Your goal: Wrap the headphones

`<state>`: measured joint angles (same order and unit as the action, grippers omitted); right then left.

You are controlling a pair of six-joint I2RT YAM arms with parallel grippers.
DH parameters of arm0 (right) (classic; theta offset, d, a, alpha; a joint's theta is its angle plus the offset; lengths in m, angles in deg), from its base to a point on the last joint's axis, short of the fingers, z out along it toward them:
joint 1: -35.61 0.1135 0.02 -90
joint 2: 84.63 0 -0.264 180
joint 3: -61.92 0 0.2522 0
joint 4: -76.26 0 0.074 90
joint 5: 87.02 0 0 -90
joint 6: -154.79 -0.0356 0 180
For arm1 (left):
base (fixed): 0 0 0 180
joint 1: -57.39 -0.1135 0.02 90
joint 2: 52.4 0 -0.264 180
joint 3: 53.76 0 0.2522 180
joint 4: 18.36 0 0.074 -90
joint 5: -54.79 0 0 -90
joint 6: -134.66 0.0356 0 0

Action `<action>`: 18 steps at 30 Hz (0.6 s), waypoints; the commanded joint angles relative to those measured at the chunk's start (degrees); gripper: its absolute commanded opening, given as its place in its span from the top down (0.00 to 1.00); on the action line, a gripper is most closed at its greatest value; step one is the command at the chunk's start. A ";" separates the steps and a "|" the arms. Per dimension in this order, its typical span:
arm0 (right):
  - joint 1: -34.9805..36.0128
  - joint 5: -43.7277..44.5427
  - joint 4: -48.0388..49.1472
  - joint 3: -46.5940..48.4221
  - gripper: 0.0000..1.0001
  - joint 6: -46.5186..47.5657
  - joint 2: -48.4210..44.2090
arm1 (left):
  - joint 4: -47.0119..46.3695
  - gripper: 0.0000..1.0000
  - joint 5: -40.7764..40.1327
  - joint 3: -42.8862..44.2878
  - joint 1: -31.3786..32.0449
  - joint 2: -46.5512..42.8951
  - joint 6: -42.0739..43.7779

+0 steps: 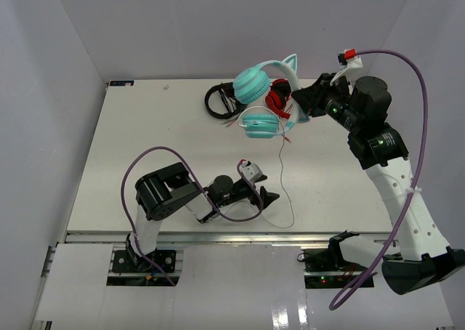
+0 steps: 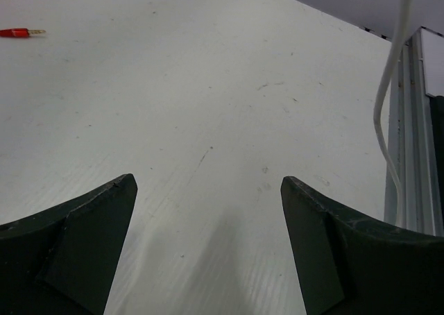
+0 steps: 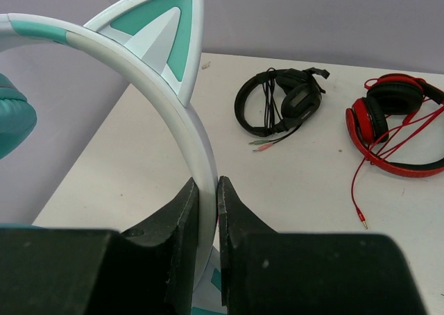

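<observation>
The teal headphones (image 1: 254, 97) with cat ears are lifted off the table at the back centre. My right gripper (image 1: 299, 101) is shut on their pale headband (image 3: 182, 131), just below one cat ear (image 3: 161, 37). Their thin white cable (image 1: 282, 177) hangs down and trails across the table toward the front; it also shows at the right edge of the left wrist view (image 2: 388, 100). My left gripper (image 1: 267, 198) is open and empty, low over the table near the front, just left of the cable.
Black headphones (image 1: 220, 101) and red headphones (image 1: 280, 97) lie at the back under the lifted pair; both show in the right wrist view, black (image 3: 281, 107) and red (image 3: 395, 124). A red plug (image 2: 21, 32) lies on the table. The table's front rail (image 1: 218, 235) is close to my left gripper.
</observation>
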<state>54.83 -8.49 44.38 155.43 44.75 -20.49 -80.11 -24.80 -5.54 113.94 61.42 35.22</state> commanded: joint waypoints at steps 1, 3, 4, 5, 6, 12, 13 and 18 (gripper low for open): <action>-0.87 -2.48 4.23 2.59 0.92 -3.59 -1.67 | -24.75 0.05 8.03 3.80 -0.21 2.70 -8.51; -0.96 -2.30 4.31 2.42 0.92 -3.37 -1.74 | -27.29 0.07 9.66 3.80 -0.21 3.31 -11.18; -1.11 -2.16 4.31 2.35 0.92 -3.01 -1.74 | -27.23 0.07 10.38 3.44 -0.21 3.17 -11.55; -1.11 -2.15 4.31 2.26 0.92 -2.99 -1.74 | -27.23 0.07 10.26 3.42 -0.21 2.66 -11.57; -1.20 -2.19 4.40 2.13 0.92 -2.86 -1.82 | -26.93 0.07 8.40 2.20 -0.25 1.37 -10.69; -1.69 -2.23 4.75 1.59 0.92 -2.19 -2.09 | -15.29 0.02 -7.64 -6.26 -0.35 -9.98 -0.74; -1.73 -2.10 4.80 1.46 0.92 -1.96 -2.09 | -14.49 0.02 -8.48 -7.22 -0.53 -12.05 0.15; -1.91 -2.39 5.56 0.44 0.92 -1.88 -1.79 | -11.69 0.02 6.67 -9.42 -3.58 -16.13 -4.22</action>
<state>53.29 -9.62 44.39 155.42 44.32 -20.52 -80.67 -27.39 -14.48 112.23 48.30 32.61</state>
